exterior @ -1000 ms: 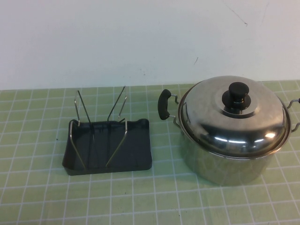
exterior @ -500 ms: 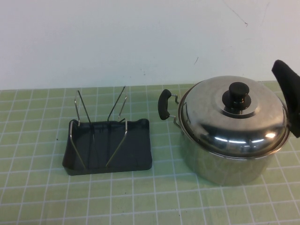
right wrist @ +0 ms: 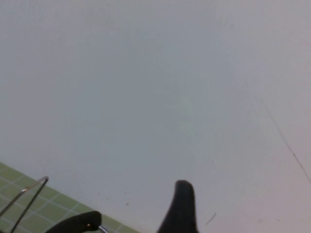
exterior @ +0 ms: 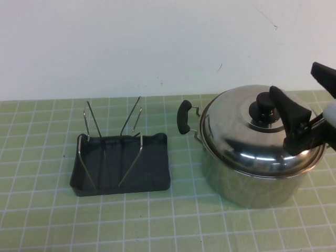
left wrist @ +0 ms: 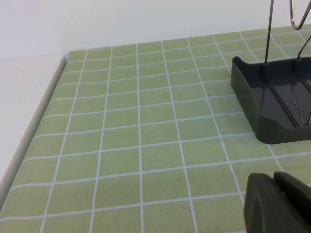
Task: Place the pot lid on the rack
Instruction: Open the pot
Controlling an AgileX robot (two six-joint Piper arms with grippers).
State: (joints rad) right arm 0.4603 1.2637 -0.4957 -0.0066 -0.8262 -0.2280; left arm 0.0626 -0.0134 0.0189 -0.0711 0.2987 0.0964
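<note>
Right claw [exterior: 307, 97] spread open over pot lid [exterior: 261, 131], left claw [left wrist: 277, 204] clenched, low near rack [left wrist: 272, 104]

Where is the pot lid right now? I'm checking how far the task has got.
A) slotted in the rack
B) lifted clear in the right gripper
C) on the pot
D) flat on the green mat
C: the pot lid sits on the pot, the rack holds nothing, the right gripper has open jaws beside the knob, and the left gripper is parked low over the mat.
</note>
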